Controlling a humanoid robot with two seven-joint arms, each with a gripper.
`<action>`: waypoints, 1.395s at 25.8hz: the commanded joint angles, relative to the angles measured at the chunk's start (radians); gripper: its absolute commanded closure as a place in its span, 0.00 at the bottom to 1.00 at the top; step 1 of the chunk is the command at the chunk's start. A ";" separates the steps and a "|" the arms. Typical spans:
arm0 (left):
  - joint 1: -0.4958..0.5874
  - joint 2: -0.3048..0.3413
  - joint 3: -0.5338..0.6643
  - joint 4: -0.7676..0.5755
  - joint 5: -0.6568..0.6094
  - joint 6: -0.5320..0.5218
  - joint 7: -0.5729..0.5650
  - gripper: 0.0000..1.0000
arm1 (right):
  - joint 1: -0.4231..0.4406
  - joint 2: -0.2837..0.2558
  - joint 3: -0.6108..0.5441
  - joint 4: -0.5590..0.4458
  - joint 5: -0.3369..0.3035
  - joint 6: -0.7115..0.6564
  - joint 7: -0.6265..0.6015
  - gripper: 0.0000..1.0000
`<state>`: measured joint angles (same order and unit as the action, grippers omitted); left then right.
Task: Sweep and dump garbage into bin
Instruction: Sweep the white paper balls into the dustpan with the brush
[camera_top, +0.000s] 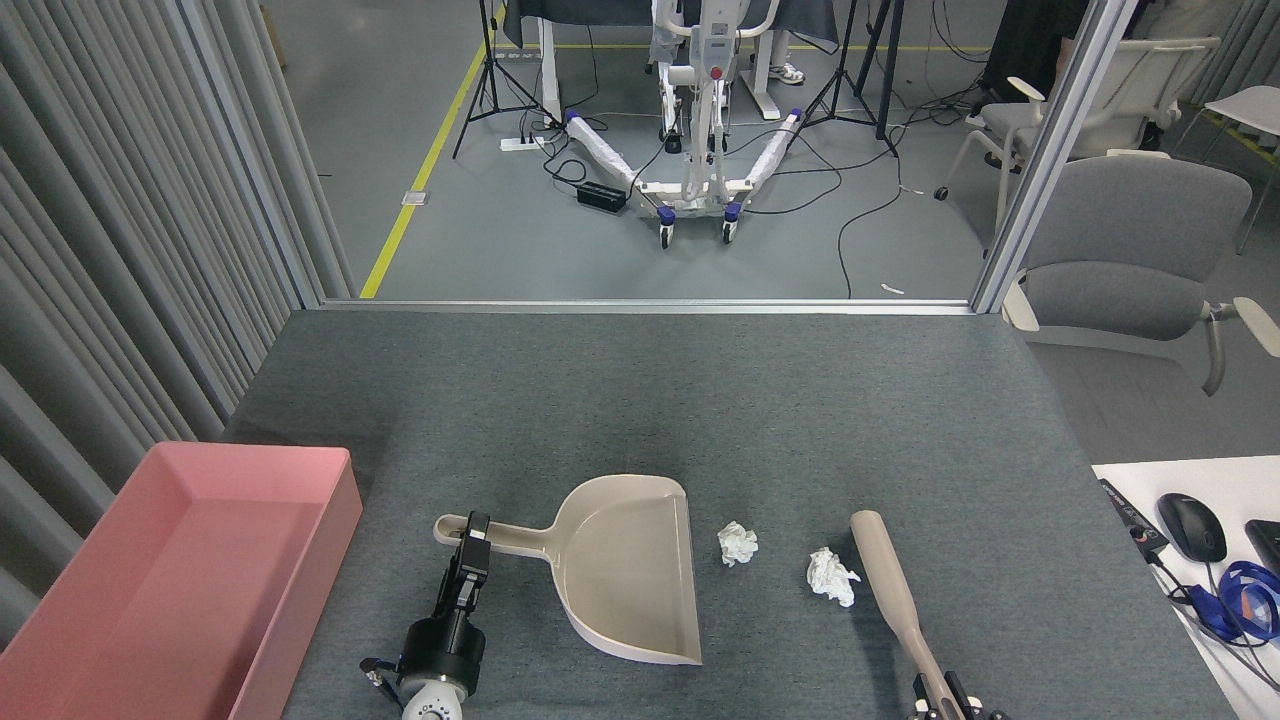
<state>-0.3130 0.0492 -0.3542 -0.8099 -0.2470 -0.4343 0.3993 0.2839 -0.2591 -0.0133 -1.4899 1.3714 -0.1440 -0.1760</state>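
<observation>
Two crumpled white tissue wads lie on the grey table, one (737, 543) just right of the dustpan's mouth, the other (830, 577) further right. The beige dustpan (625, 565) rests flat, and my left gripper (472, 542) is shut on its handle. A beige brush (885, 580) slants just right of the second wad, close to it. My right gripper (945, 703) holds the brush handle's end and shows only at the bottom edge. The pink bin (335, 530) stands at the near left with nothing in it.
A white side table (1130, 480) at the right carries a black mouse (1190, 525) and blue cable (1248, 590). A grey chair (1130, 260) stands beyond the right corner. A grey curtain (130, 250) lines the left side. A metal rail (640, 305) marks the far edge.
</observation>
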 joint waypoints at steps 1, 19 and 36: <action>0.000 -0.002 -0.002 0.002 0.000 0.000 -0.002 1.00 | -0.028 0.015 0.053 0.000 0.005 0.006 0.021 1.00; 0.020 0.000 0.000 -0.008 0.000 -0.003 -0.004 1.00 | -0.129 0.110 0.354 0.025 -0.003 0.146 0.081 1.00; 0.054 0.001 0.011 -0.110 0.143 -0.020 -0.007 1.00 | -0.126 0.213 0.483 0.020 -0.008 0.205 0.107 1.00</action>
<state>-0.2614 0.0492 -0.3421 -0.9048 -0.1797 -0.4438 0.3838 0.1579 -0.0494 0.4634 -1.4681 1.3651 0.0596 -0.0601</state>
